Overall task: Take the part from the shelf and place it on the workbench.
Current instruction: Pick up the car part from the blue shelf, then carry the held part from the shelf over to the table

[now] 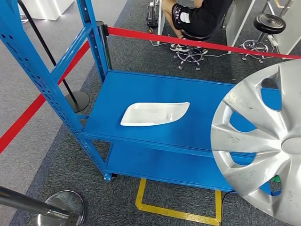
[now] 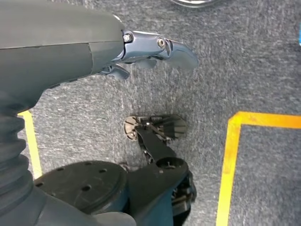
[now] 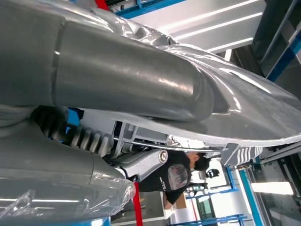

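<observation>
At the left of the head view stands the blue shelf (image 1: pixel 149 89), and a white part (image 1: pixel 155 113) lies flat in the middle of its upper level. At the right edge, a silver wheel cover (image 1: pixel 262 141) is lifted in front of the shelf. The right hand (image 3: pixel 142 89) presses around this cover, while the left hand (image 2: pixel 156 47) hangs over the grey carpet (image 2: pixel 248 70), holding nothing, fingers loosely extended.

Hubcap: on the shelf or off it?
Off: the hubcap is raised above the blue shelf, gripped by the right robot hand.
</observation>
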